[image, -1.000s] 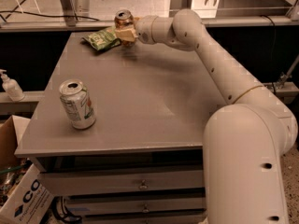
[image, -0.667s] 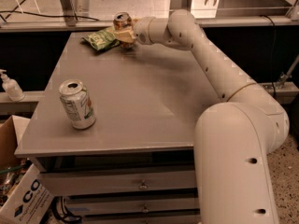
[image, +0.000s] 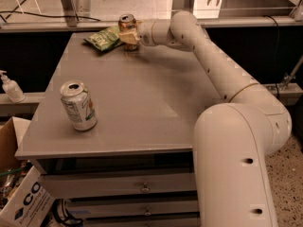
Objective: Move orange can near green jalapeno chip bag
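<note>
Far back on the table, the gripper gripped the orange can to keep it standing just beside the green chip bag.

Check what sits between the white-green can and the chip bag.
Nothing: bare tabletop between the white-green can and the green chip bag in the camera view. The tool is at the orange can, beside the bag.
</note>
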